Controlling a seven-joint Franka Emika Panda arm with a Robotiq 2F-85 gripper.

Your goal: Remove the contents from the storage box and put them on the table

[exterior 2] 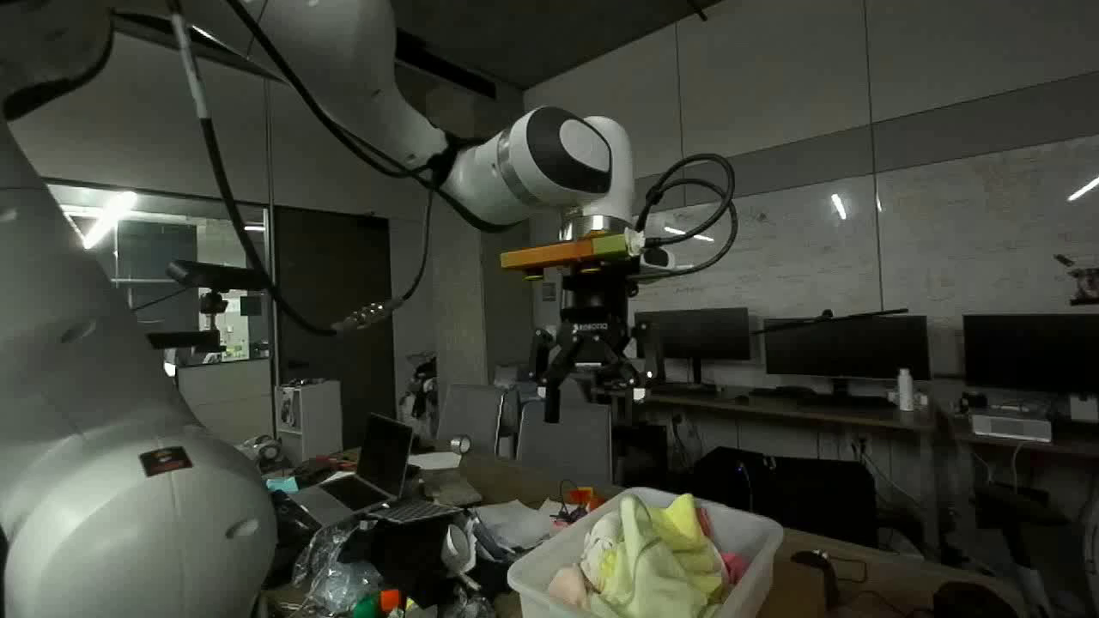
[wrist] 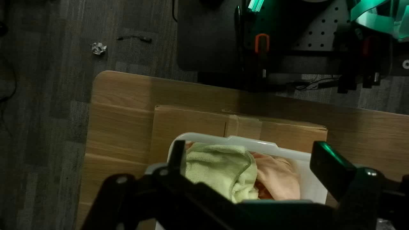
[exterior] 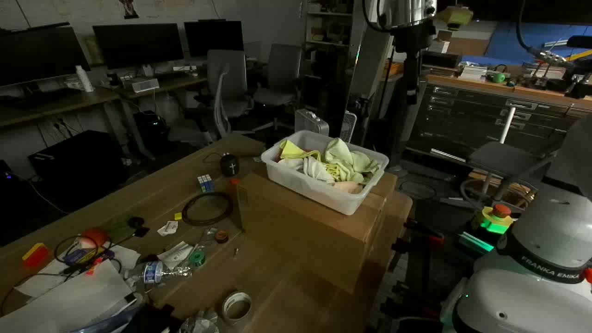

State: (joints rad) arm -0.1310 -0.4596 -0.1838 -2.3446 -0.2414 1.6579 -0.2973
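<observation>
Jaws spread wide, a black gripper [exterior 2: 595, 398] hangs above crumpled yellow-green, white and peach cloths [exterior: 344, 161] heaped in a white rectangular plastic tub [exterior: 310, 188] atop a brown cardboard carton [exterior: 300, 226] near a rounded corner of the light-brown wooden tabletop [exterior: 277, 307].

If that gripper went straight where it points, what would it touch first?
The gripper points down, so probably the rim of the white plastic tub or the pale green cloth inside; depth is too unclear to pick.
</observation>
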